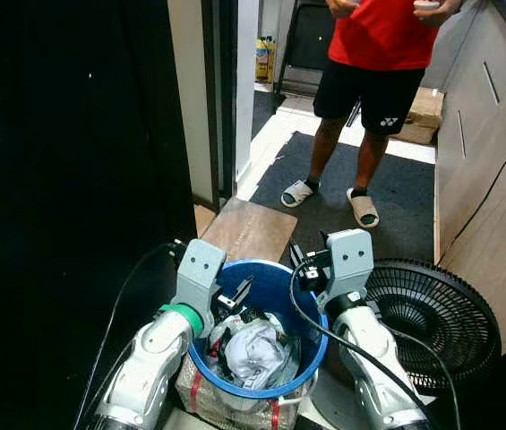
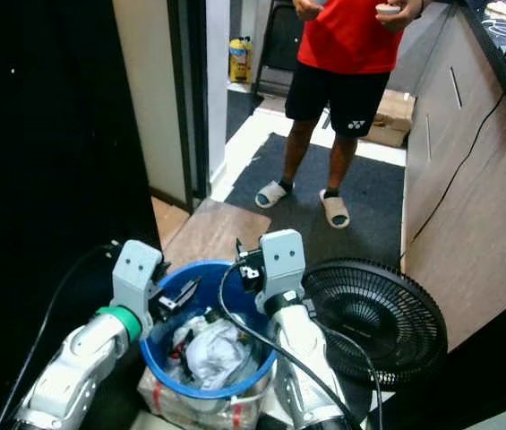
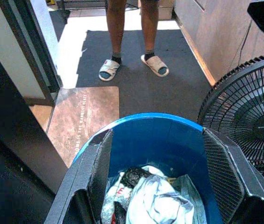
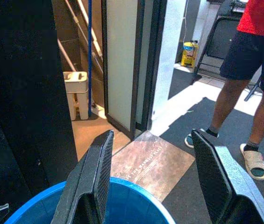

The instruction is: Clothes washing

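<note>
A glossy blue plastic bucket [image 1: 299,309] was seen holding crumpled white cloth [image 1: 257,351]. A matt brown doormat [image 3: 82,116] was laid beside a dark, rough-looking carpet [image 1: 405,193]. The cabinet front [image 2: 454,188] was finished in smooth wood grain, and the fan grille [image 1: 436,313] was made of thin black wire.

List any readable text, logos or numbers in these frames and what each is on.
Brown doormat: a line of printed capitals runs along it, too blurred to read.
Black shorts on the person: a small white logo mark, letters too small to read.
Yellow container on the floor past the doorway: a label, too small to read.
Red-and-white item in the blue bucket: no print legible.
No text reads clearly.
</note>
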`<state>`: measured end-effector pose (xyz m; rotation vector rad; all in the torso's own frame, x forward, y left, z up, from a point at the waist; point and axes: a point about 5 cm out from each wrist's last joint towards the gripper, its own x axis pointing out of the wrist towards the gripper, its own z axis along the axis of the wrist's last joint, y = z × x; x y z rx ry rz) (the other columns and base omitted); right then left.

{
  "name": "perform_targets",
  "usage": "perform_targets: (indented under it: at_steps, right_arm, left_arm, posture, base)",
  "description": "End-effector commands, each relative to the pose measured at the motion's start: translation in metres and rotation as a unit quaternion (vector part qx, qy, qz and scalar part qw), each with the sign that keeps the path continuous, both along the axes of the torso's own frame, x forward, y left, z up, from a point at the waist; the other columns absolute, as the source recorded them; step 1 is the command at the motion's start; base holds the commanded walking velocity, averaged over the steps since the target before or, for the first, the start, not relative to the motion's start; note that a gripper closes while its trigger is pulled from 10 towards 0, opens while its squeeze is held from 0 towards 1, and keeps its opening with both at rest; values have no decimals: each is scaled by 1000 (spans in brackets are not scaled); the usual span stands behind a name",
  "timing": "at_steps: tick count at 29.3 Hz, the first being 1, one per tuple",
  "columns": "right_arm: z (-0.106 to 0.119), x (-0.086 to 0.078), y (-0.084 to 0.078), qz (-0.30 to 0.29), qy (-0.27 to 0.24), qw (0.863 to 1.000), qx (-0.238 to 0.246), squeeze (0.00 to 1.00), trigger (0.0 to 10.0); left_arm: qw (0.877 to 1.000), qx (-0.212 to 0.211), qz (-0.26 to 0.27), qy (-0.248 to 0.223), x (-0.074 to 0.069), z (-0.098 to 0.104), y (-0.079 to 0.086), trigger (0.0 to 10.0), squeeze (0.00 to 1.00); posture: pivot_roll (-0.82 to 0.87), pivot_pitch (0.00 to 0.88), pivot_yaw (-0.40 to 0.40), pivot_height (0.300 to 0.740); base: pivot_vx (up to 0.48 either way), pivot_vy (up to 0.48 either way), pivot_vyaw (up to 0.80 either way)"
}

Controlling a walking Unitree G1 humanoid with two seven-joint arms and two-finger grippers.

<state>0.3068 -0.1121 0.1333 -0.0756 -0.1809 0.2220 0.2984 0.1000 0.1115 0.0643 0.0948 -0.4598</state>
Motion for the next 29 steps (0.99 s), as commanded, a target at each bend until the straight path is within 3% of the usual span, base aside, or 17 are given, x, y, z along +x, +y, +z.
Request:
perform_targets:
  at_steps: [1,22,29]
  right_arm:
    - [-7,-2,-1,-3,11,1000,0,0,10000]
    - [-5,-2,3,-5,5,1000,7,0,10000]
    - [5,3,-4,-11,-10,1000,10,0,10000]
  left_arm:
    - [1000,2,6,9,-4,-6,3,10000,0]
    - [1000,8,4,2,-2,-1,6,10000,0]
    - [1000,9,-2,-6,4,4,2,10000,0]
  posture:
    - [58,52,55,685]
    - [71,72,79,615]
    - [68,58,82,585]
  base:
    - [0,0,0]
    - [0,0,0]
    - [0,0,0]
